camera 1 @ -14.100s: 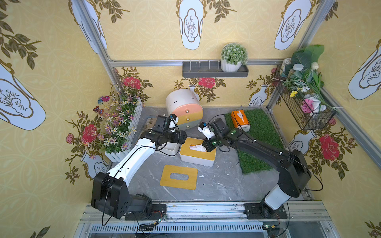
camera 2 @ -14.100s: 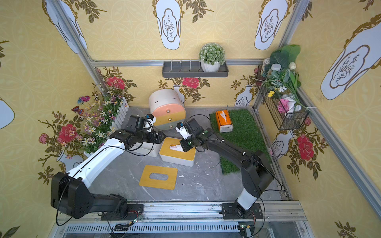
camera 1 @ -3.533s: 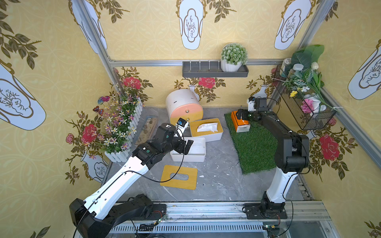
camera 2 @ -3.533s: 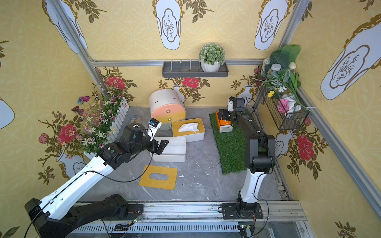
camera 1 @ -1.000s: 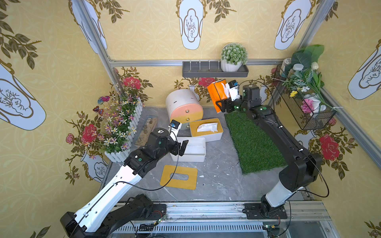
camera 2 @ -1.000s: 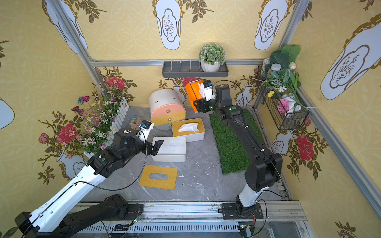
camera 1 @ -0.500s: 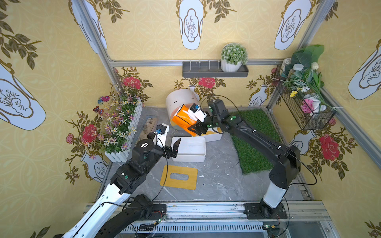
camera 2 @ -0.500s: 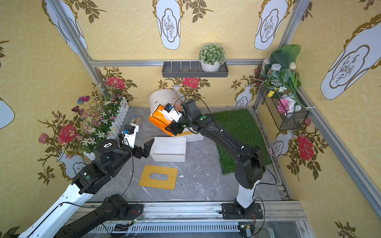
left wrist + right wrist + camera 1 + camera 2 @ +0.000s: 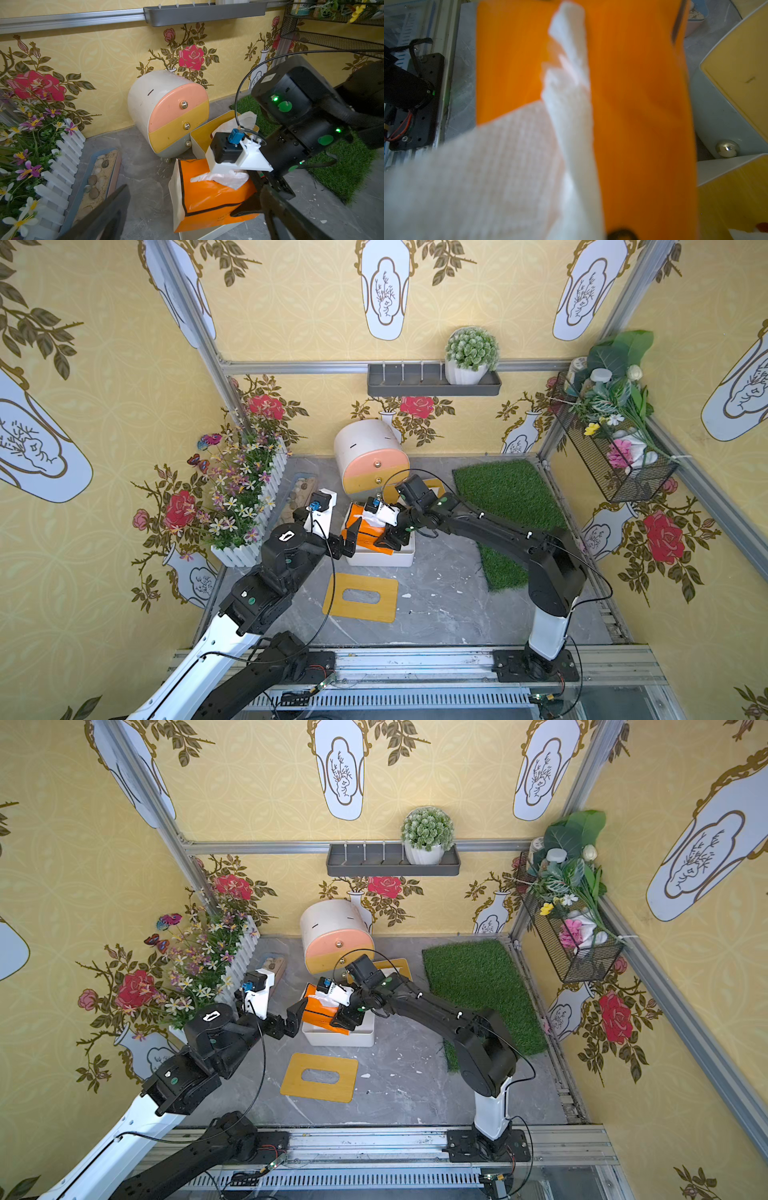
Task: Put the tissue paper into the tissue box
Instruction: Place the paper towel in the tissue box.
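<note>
Light, soft and likely slippery, the orange tissue pack (image 9: 365,531) sat tilted in the white box (image 9: 382,561), being released by the right gripper (image 9: 386,539); the left gripper (image 9: 345,545) gaped empty alongside.

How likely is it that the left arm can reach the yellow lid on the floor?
Probably yes: the left gripper is open and empty, and the yellow lid lies flat nearby with nothing on it.
</note>
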You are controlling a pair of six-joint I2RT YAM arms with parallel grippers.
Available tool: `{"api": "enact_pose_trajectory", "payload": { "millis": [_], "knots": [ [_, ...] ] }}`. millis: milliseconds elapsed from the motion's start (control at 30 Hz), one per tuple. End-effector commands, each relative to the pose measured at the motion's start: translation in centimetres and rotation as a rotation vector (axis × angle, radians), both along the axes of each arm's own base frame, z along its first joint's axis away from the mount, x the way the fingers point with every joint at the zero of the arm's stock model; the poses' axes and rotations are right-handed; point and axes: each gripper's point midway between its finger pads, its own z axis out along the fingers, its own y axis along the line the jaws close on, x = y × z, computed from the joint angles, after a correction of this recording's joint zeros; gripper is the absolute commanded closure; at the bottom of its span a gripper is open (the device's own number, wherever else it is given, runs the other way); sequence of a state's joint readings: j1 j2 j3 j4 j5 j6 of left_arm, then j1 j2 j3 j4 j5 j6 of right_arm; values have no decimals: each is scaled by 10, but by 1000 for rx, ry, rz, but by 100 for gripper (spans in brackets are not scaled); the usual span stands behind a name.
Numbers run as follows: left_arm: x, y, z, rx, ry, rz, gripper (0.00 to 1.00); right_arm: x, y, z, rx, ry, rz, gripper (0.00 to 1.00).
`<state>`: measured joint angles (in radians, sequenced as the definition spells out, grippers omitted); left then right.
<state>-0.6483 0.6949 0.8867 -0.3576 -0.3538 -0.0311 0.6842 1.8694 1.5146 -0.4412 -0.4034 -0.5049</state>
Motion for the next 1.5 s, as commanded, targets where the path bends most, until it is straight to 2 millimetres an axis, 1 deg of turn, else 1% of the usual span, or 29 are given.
{"api": "enact_pose_trajectory", "payload": {
  "millis": [0, 267, 367, 433, 567, 633, 733, 867, 967, 1233, 1467],
  "knots": [
    [2, 0, 6, -19, -26, 8, 0, 10, 1, -6, -20, -72, 25, 22],
    [3, 0, 5, -16, -20, 7, 0, 21, -4, -32, -105, -110, 29, 21],
    [3, -1, 5, -15, -19, 6, 0, 27, -5, -37, -126, -119, 28, 20],
    [4, -1, 4, -14, -17, 7, 0, 30, -4, -35, -132, -125, 29, 20],
    [5, -2, 3, -14, -10, 5, 0, 36, -4, -20, -120, -150, 33, 19],
    [5, -2, 3, -13, -10, 3, 0, 36, -5, -15, -113, -156, 44, 18],
    [5, -1, 3, -15, -8, 5, 0, 36, -9, -16, -124, -157, 58, 17],
    [5, -1, 3, -18, -7, 5, 0, 31, -13, -21, -116, -128, 86, 16],
    [6, -1, 2, -20, -4, 4, 0, 27, -13, -29, -118, -106, 100, 16],
    [6, 0, 3, -23, -4, 6, 0, 21, -14, -59, -156, -38, 121, 16],
    [7, 1, 3, -27, -2, 8, 0, 18, -13, -81, -174, 15, 128, 13]
  ]
}}
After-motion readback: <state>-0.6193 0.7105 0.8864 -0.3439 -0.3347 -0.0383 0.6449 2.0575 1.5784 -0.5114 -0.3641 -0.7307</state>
